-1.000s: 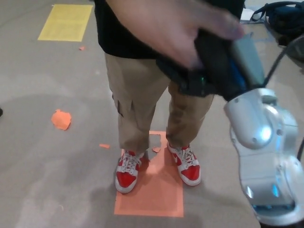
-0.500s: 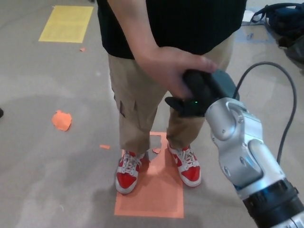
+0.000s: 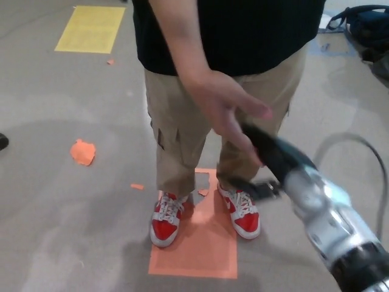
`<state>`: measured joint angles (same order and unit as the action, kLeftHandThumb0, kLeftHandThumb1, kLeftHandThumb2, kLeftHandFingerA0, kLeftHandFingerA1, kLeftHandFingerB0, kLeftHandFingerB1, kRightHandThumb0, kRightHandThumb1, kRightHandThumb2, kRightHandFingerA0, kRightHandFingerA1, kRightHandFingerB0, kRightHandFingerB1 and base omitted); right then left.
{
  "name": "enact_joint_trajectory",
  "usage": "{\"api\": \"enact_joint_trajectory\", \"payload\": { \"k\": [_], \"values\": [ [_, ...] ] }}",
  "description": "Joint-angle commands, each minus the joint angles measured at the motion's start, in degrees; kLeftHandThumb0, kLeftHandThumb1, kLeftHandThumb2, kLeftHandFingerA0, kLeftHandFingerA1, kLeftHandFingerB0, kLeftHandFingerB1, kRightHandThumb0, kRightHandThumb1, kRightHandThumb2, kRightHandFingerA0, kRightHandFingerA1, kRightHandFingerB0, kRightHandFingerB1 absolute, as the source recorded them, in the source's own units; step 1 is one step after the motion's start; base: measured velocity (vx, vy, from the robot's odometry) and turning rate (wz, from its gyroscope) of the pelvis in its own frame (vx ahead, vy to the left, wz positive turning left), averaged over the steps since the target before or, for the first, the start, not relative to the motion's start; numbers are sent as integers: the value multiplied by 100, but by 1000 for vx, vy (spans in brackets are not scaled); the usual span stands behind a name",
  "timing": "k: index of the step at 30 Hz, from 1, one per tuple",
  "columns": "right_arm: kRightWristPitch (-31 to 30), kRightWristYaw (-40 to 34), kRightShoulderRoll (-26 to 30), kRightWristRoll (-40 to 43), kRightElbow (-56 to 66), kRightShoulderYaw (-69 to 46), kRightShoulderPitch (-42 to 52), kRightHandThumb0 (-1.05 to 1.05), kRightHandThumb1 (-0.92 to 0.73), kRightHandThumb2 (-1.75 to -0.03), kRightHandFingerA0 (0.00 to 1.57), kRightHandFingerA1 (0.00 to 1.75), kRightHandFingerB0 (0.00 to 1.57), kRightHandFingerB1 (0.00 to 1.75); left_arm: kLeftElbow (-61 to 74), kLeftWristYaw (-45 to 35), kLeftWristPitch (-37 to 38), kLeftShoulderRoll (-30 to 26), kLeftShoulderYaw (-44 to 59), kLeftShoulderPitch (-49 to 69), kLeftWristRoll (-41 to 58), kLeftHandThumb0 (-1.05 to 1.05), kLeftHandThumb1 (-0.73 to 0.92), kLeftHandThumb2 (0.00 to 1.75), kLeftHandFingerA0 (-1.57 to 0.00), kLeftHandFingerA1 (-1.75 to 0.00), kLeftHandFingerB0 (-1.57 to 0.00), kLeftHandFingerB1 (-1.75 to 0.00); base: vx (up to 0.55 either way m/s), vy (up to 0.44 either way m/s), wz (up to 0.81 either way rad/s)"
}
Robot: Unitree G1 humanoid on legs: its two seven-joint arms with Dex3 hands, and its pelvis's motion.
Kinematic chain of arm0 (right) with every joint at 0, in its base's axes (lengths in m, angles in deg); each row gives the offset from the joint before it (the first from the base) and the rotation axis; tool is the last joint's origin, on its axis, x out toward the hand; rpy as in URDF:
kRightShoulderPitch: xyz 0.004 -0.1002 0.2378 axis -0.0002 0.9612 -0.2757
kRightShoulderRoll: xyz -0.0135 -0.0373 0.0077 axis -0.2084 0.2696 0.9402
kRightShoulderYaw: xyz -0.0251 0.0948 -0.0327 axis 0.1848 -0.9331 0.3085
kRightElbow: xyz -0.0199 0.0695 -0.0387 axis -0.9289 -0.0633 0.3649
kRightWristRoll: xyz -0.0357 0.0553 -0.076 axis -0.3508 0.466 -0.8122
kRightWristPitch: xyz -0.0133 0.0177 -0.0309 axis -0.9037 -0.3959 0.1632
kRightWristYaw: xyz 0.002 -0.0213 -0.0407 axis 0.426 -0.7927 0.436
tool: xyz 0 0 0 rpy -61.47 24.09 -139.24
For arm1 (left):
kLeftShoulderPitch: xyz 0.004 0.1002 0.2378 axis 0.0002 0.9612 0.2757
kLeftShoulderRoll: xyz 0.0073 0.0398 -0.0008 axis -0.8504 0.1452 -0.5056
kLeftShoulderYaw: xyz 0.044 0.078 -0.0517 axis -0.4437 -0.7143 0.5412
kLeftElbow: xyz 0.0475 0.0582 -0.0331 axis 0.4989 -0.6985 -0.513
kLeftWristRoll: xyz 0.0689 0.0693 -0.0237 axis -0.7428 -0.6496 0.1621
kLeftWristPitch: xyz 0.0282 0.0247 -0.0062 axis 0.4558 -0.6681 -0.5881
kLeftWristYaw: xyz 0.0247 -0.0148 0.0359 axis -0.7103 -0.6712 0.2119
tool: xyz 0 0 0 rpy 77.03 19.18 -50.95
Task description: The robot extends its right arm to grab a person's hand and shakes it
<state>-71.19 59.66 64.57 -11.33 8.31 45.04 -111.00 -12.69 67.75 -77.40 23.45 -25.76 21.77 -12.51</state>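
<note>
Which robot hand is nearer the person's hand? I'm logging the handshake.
Right. The right hand sits just below the person's hand, blurred, apparently at its fingertips; the left hand is out of view.

The person's hand (image 3: 226, 104) sits at centre; the right hand (image 3: 267, 159) lies at five o'clock, touching it.

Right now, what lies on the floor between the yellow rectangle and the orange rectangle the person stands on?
In the head view, a torn orange scrap and two smaller orange bits; otherwise bare grey floor.
</note>
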Motion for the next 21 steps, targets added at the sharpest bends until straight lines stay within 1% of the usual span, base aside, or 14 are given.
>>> {"api": "enact_joint_trajectory", "payload": {
  "k": [1, 2, 5, 7, 8, 11, 12, 13, 14, 15, 16, 17, 18, 21],
  "values": [
    [382, 161, 490, 430, -659, -125, 247, -79, -76, -64, 0, 2, 0, 0, -20, 14, 44, -136, 21, 16, -26, -24, 59, 106, -8, -50, -8, -50, 0, 0, 0],
    [435, 141, 551, 456, -824, -129, 252, -91, -66, -100, 0, 10, 0, 5, -19, 19, 48, -140, 25, 14, -25, -24, 58, 106, -9, -51, -9, -50, 0, 0, 0],
    [596, 63, 755, 583, -1369, -210, 350, -86, -63, -92, 0, 7, 0, 0, -33, 19, 47, -130, 10, 7, -45, -24, 58, 106, -9, -51, -9, -50, 0, 0, 0],
    [724, 8, 916, 672, -1846, -295, 430, -94, -71, -100, 0, 6, 0, 0, -41, 30, 17, -94, 29, -18, -24, -24, 58, 106, -9, -51, -9, -50, 0, 0, 0],
    [860, -45, 988, 686, -2079, -309, 484, -93, -72, -101, 0, 9, 0, 0, -46, 44, 13, -84, 55, -20, 1, -41, 73, 62, -26, -33, -20, -31, 0, 0, 0],
    [874, -100, 1076, 707, -2618, -319, 480, -92, -77, -108, 0, 9, 0, 4, -34, 92, -11, -77, 31, -55, -37, -43, 74, 63, -26, -33, -21, -31, 0, 0, 0],
    [893, -61, 1154, 733, -2924, -339, 519, -92, -79, -110, 0, 12, 0, 5, -34, 127, -19, -56, 47, -102, -24, -24, 58, 106, -9, -51, -9, -50, 0, 0, 0],
    [933, -81, 1177, 738, -3020, -342, 538, -92, -79, -110, 0, 12, 0, 5, -38, 122, 2, -47, 69, -107, -2, -24, 58, 106, -9, -51, -9, -50, 0, 0, 0],
    [949, -18, 1214, 846, -3156, -449, 612, -77, -90, -67, 0, 21, 0, 0, -29, 168, 45, -25, 84, -108, 12, -24, 58, 105, -10, -51, -10, -50, 0, 0, 0],
    [966, 32, 1258, 939, -3290, -545, 711, -83, -78, -107, 2, 19, 0, 9, -23, 217, 94, 8, 111, -108, 34, -24, 57, 106, -10, -51, -11, -51, 0, 0, 0],
    [957, 19, 1294, 909, -3374, -530, 794, -75, -92, -69, 2, 24, 0, 1, -18, 261, 140, 25, 99, -105, 16, -24, 58, 106, -10, -51, -11, -50, 0, 0, 0],
    [945, -11, 1323, 849, -3442, -484, 856, -75, -92, -69, 2, 24, 0, 1, -12, 299, 181, 34, 74, -102, -17, -24, 58, 106, -10, -51, -11, -50, 0, 0, 0],
    [730, 42, 1328, 898, -3568, -535, 995, -87, -84, -112, 0, 12, 0, 7, -10, 335, 299, 57, 139, -84, 41, -45, 78, 64, -29, -33, -26, -33, 0, 0, 0],
    [650, 468, 1417, 814, -3751, -419, 1280, -80, -86, -117, 0, 13, 6, 20, 30, 443, 571, 89, 254, 1, 130, -49, 81, 64, -35, -34, -28, -33, 0, 0, 0]
  ]
}}
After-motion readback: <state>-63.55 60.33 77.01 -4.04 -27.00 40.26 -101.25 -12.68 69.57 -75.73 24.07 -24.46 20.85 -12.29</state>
